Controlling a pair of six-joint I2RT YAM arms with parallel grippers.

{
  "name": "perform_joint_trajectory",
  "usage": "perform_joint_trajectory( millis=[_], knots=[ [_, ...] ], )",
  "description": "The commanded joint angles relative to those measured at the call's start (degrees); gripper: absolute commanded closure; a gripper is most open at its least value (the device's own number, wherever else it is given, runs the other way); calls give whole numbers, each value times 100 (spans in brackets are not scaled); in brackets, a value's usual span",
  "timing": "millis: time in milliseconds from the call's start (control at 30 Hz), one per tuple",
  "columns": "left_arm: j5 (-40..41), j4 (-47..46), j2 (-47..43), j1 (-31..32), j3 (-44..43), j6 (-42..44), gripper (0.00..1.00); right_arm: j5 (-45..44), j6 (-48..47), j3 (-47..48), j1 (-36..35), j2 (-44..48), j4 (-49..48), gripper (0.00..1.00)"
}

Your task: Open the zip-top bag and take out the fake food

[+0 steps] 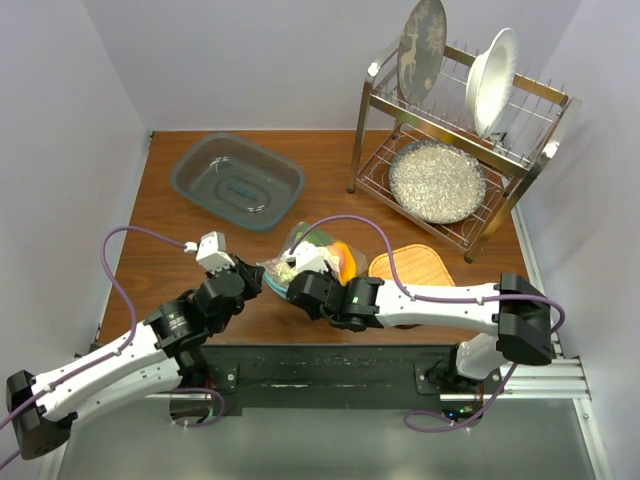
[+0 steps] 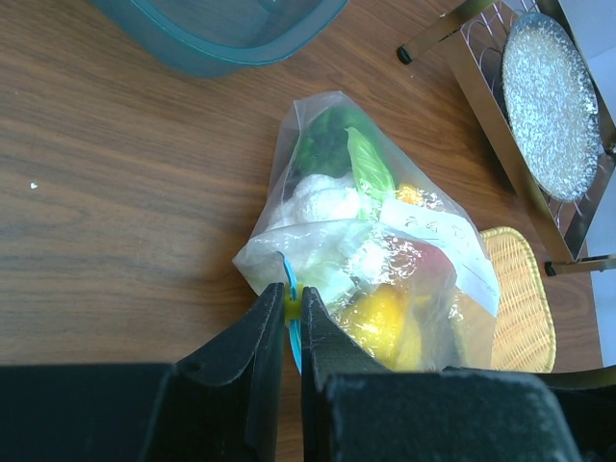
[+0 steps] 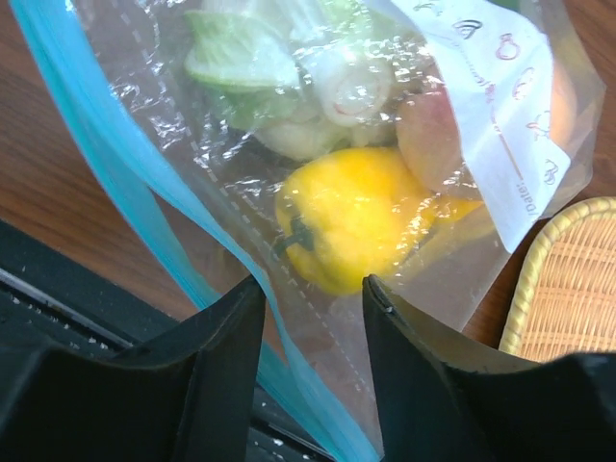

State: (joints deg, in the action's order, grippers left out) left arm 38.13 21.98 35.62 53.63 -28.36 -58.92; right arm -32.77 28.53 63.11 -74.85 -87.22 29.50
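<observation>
Currently both arms are at the bag (image 2: 375, 241), which lies on the table (image 2: 115, 192) just beside the mat (image 3: 568, 279), to the mat's left. Zip already parted near the right gripper. Food (image 2: 332, 197) is all inside, with the pepper (image 3: 351, 217) close to the mouth.

Left gripper (image 2: 292, 313): clenched on the end of the strip (image 3: 101, 140), at the bag corner farthest from the mat. Fingers nearly meet, with blue plastic and a yellowish bit pinched between them. Whether that bit is a slider is too small to tell.

Right gripper (image 3: 311, 289): jaws apart, with film and strip passing through the gap, not visibly pinched. It sits on the same near edge, closer to the mat than the left one.

Key relation: the strip's long axis runs along the bag's near edge, roughly from the left gripper toward the mat. The bag's body extends away from both grippers. The right gripper is nearer the middle of the mouth. Judged: it needs to close on one lip only, then pull across the strip rather than along it, while the left anchors the corner. Risk: it catches both lips and the whole bag drags toward the mat without opening further.
</observation>
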Motion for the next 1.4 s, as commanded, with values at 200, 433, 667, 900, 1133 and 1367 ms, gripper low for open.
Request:
perform_joint_trajectory(
  millis=[200,433,667,900,1133,1367],
  knots=[
    [-629,70,-327,-19,339,-305,74,-748,232,228,-30,55,-488,100],
    [-1764,289,-871,-19,252,204,63,-545,477,394,-47,-58,-980,100],
    [-2389,211,-793,-19,-196,916,71,-801,574,720,-47,-93,-963,100],
    [-2513,-955,32,130,312,979,73,-862,688,1098,-47,-217,-568,100],
    [-1845,-2354,971,613,858,645,65,-854,1084,844,-47,-6,-357,100],
    [-1291,-3779,1413,737,1333,530,53,-564,1365,369,-56,407,-295,98]
  ],
)
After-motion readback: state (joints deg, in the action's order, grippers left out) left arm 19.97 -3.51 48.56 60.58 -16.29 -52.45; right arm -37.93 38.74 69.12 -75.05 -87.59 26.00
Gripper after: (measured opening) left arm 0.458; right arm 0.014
